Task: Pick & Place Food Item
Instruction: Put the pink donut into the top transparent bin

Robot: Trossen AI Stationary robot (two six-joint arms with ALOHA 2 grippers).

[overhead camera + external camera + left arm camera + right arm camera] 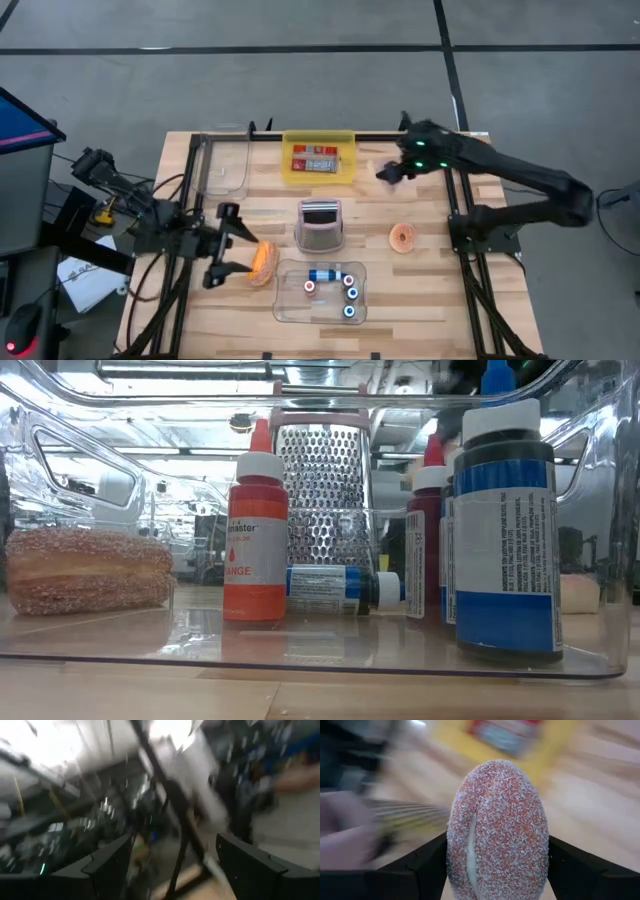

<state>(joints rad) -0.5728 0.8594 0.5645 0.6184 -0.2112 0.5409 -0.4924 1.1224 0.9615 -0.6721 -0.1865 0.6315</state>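
Observation:
My right gripper hangs over the table's far right part, beside the yellow tray, shut on a sugar-coated donut. A second sugared donut lies flat on the table at the left, also seen through the clear bin as the donut. My left gripper hovers open just left of it, with nothing between its fingers. A ring donut lies on the wood at the right. My right gripper pinches the sugar-coated donut between its two fingers, one on each broad face. The donut stands on edge in the hold, its side seam facing the camera. It is lifted clear of the table, and the fingers slant down from above.
The yellow tray holds a red-and-white packet. A metal grater stands mid-table. In front of it a clear bin holds several colouring bottles. A clear container sits at the far left. Black frame rails run along both sides.

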